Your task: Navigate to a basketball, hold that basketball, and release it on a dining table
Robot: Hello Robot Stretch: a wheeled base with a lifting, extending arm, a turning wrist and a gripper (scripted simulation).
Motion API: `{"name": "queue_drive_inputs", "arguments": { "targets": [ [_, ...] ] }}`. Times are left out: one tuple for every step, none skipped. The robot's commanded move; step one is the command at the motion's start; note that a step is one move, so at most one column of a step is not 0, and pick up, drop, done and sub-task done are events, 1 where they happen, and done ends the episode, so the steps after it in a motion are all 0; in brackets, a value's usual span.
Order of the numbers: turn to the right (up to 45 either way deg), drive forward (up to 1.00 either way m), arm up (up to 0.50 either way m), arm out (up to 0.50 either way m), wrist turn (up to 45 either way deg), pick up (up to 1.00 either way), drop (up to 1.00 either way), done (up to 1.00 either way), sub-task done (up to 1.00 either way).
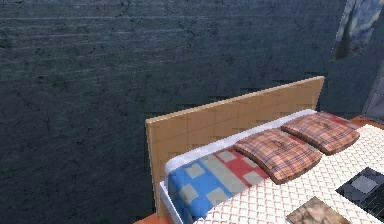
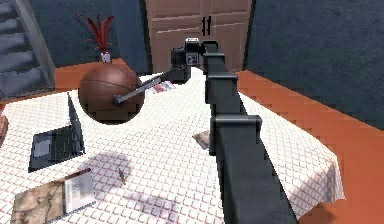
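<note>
Claw [image 2: 124, 99] holds basketball [image 2: 100, 78] above bed [image 2: 165, 140].

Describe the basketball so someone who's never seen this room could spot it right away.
Find the wide bed with the white quilted cover in the arm side view. Toward its left, just above the dark laptop in the picture, is the basketball. It is the one round, reddish-brown thing there; the laptop nearby stands open and the book lies flat.

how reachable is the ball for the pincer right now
Yes: the pincer has its fingers across the ball, and nothing on the bed stands between them. It holds the ball.
</note>
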Motion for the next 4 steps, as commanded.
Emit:
{"name": "queue_drive_inputs", "arguments": {
  "targets": [
    [0.0, 0.0, 0.0, 0.0, -45.0, 0.0, 0.0, 0.0, 0.0],
    [0.0, 0.0, 0.0, 0.0, -15.0, 0.0, 0.0, 0.0, 0.0],
    [0.0, 0.0, 0.0, -0.42, 0.0, 0.0, 0.0, 0.0, 0.0],
    [-45.0, 0.0, 0.0, 0.0, 0.0, 0.0, 0.0, 0.0, 0.0]
  ]
}}
